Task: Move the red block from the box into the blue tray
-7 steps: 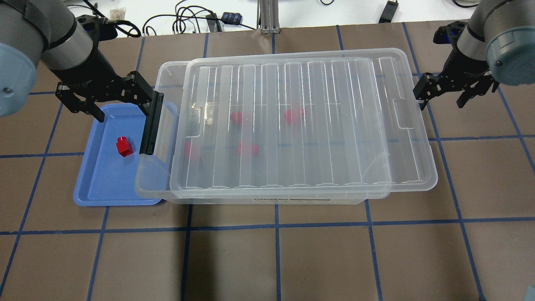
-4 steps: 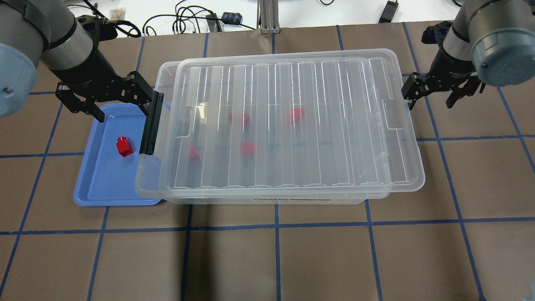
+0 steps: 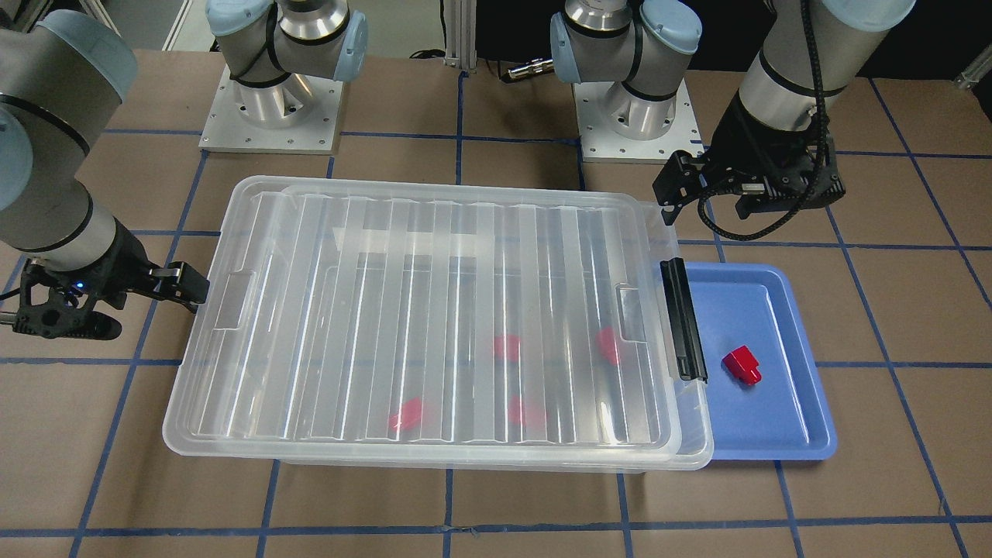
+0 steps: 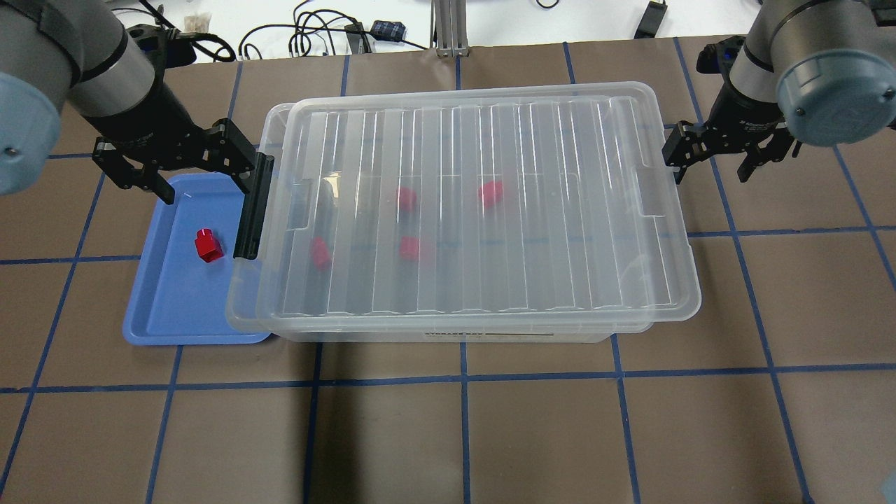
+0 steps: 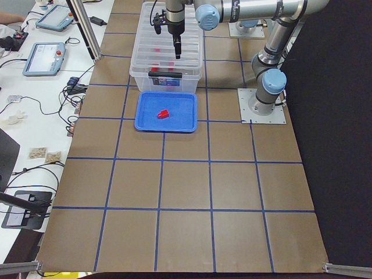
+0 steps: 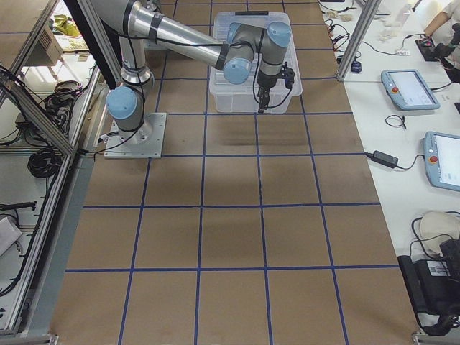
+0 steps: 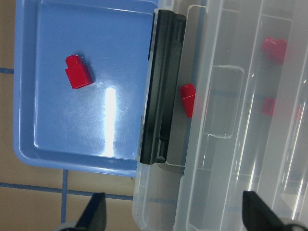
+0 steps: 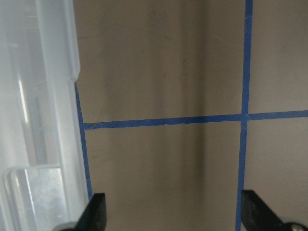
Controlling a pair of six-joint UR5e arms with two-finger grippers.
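Observation:
One red block (image 4: 208, 246) lies in the blue tray (image 4: 175, 301), left of the box (image 4: 448, 334). It also shows in the left wrist view (image 7: 78, 72). Several more red blocks (image 4: 490, 192) show through the box's ribbed lid (image 4: 560, 210). The black latch bar (image 4: 253, 206) overhangs the tray's right rim. My left gripper (image 4: 206, 189) is open and empty above the tray's far end. My right gripper (image 4: 708, 168) is open and empty at the lid's right edge, with one finger against that edge.
Cables and small devices (image 4: 315, 35) lie past the table's far edge, beside an aluminium post (image 4: 448, 28). The two arm bases (image 3: 271, 101) (image 3: 635, 108) stand behind the box. Brown table with blue tape lines lies in front of it.
The right gripper has moved left and the lid has slid left with it, so it now covers nearly the whole box. The left arm, tray and block have not moved.

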